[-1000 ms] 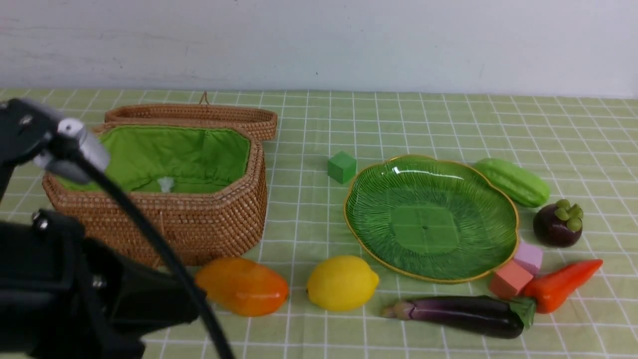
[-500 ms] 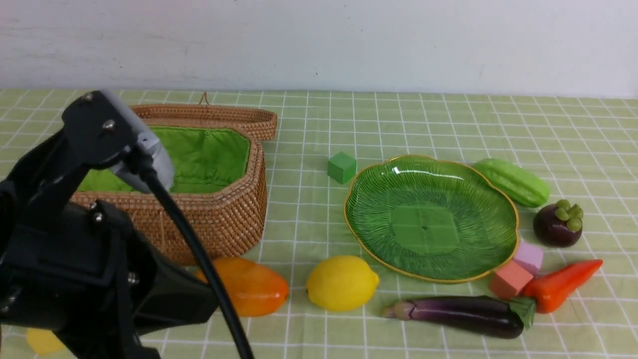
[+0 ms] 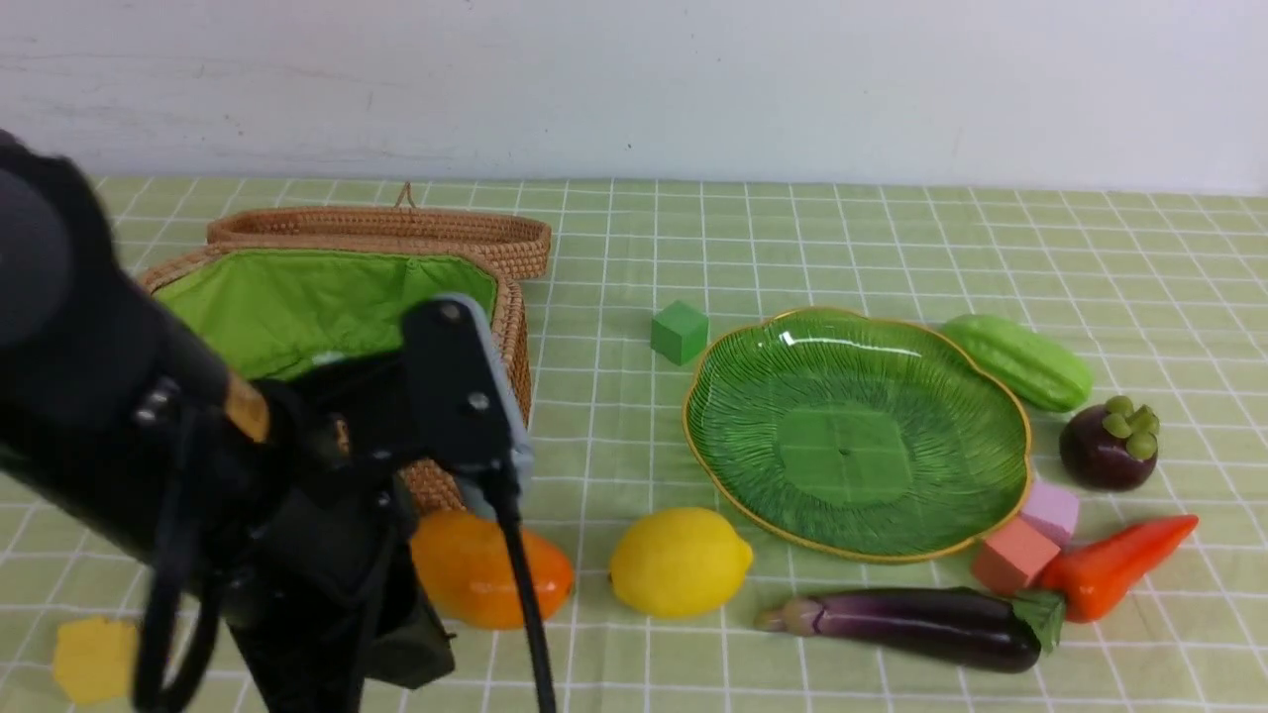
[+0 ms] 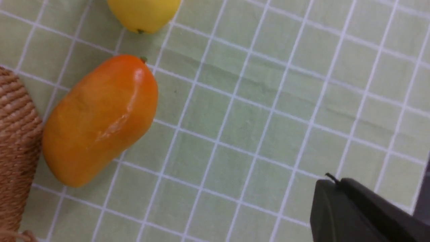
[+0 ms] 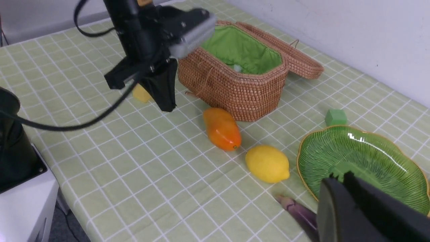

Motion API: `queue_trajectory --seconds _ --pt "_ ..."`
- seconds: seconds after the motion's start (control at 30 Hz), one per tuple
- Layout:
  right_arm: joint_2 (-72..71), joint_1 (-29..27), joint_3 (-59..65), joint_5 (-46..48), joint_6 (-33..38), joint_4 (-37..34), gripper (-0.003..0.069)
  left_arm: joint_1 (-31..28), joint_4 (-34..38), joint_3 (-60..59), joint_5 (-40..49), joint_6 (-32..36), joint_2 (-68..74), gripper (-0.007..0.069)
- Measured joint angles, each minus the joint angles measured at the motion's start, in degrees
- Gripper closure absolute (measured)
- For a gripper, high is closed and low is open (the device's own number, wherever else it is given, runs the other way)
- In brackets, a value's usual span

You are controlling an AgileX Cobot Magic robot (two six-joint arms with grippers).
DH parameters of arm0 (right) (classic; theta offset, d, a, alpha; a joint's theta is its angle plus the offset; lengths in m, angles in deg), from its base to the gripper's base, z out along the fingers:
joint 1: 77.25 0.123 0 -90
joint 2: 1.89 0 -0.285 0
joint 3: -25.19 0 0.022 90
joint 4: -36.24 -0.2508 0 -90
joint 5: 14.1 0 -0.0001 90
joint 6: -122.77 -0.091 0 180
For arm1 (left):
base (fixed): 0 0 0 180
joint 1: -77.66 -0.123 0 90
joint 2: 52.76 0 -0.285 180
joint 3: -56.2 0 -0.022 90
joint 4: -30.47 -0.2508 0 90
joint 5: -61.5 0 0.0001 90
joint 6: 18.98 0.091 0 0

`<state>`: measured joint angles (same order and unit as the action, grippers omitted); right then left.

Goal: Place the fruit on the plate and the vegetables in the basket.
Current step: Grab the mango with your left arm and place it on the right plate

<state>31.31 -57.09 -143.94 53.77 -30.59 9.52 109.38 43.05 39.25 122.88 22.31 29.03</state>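
Claw states: left claw clenched, empty, hanging beside mango; right claw clenched, empty.

Left arm big & blurry at table's near-left corner, covering part of basket; lid lies open behind. Mango, lemon, eggplant along near edge. Plate centre-right; gourd, mangosteen, carrot twd right edge.

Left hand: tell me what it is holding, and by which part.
Nothing is held. The left hand is shut and empty. The mango lies apart from it on the table beside the basket, untouched.
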Motion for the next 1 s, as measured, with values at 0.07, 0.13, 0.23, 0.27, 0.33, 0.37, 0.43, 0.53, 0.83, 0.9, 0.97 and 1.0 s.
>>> queue_trajectory --seconds 0.07,0.13,0.23,0.27,0.33,0.37,0.43,0.53,0.83,0.9,0.97,1.0 --pt "0.0 0.0 0.0 0.0 0.0 0.0 0.0616 0.9 -3.4 0.0 -1.6 -1.0 2.6 0.0638" --pt "0.0 0.0 0.1 0.0 0.0 0.0 0.0615 1.1 -6.4 0.5 -4.1 -1.0 6.3 0.0638" --pt "0.0 0.0 0.3 0.0 0.2 0.0 0.0614 1.1 -7.4 1.1 -7.0 0.7 10.1 0.0624" --pt "0.0 0.0 0.5 -0.1 0.2 0.0 0.0613 1.1 -7.5 1.3 -7.5 1.3 10.8 0.0617" --pt "0.0 0.0 1.2 -0.1 0.2 0.1 0.061 1.1 -7.5 1.5 -8.8 3.7 13.3 0.0566" --pt "0.0 0.0 1.8 0.0 0.2 0.1 0.0608 1.1 -7.6 1.5 -9.3 5.0 14.8 0.0516" --pt "0.0 0.0 2.5 0.0 0.2 0.1 0.0607 1.1 -7.8 1.5 -10.1 6.5 16.2 0.0443" --pt "0.0 0.0 4.1 0.0 0.2 0.1 0.0604 1.1 -8.5 1.5 -12.9 8.2 18.8 0.0291" --pt "0.2 0.0 5.0 -1.0 0.2 0.2 0.0603 1.1 -11.9 1.5 -24.3 14.7 21.0 -0.0012" --pt "0.2 0.0 5.0 -1.1 0.2 0.2 0.0601 1.1 -12.6 1.5 -26.1 16.3 21.5 -0.0013" --pt "0.2 0.0 5.0 -1.3 0.2 0.2 0.06 1.1 -12.6 1.6 -27.6 17.9 22.6 0.0003" --pt "0.2 0.0 5.0 -1.4 0.2 0.1 0.0599 1.1 -12.9 1.6 -28.0 18.6 23.2 0.0013"
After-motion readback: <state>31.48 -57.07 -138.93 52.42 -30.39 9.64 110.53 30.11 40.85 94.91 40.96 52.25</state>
